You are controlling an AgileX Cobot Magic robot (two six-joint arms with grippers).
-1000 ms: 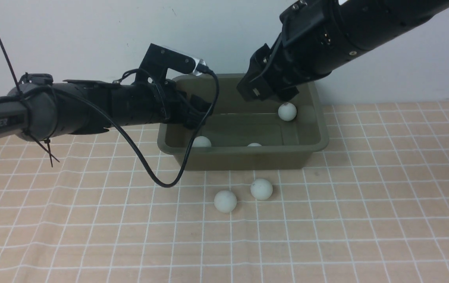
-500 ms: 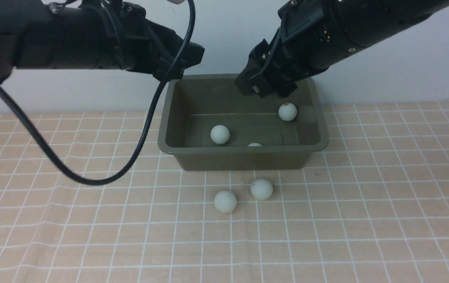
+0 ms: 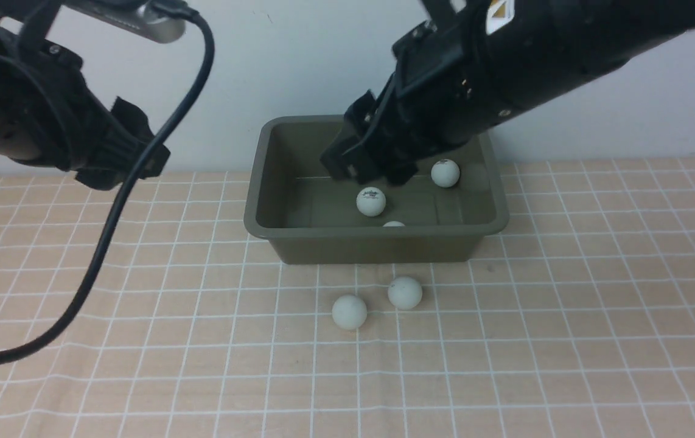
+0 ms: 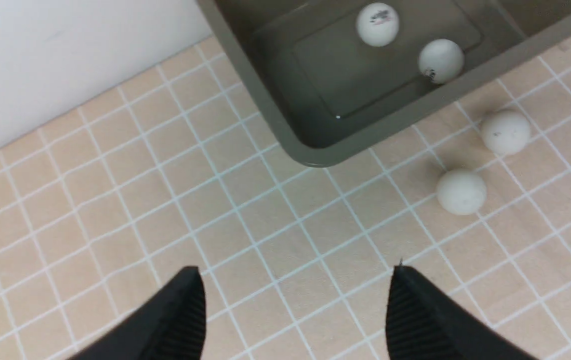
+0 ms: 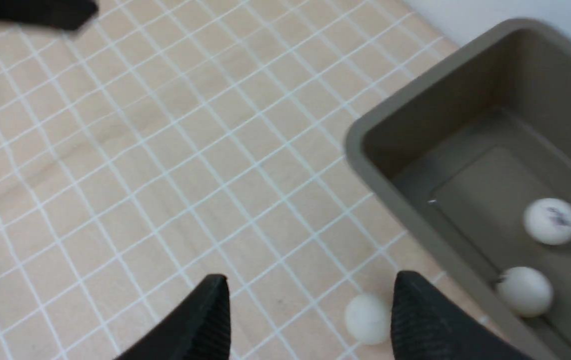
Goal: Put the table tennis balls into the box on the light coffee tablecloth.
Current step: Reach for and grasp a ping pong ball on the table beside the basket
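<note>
As the ribbed black left gripper and right gripper are held spread and empty, three matte white table tennis balls are seen inside the round-cornered olive box; two are found near it on the gridded tablecloth.

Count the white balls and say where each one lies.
5 balls. Three lie in the box: one mid-floor, one by the far right corner, one half hidden behind the near wall. Two rest on the cloth in front.
</note>
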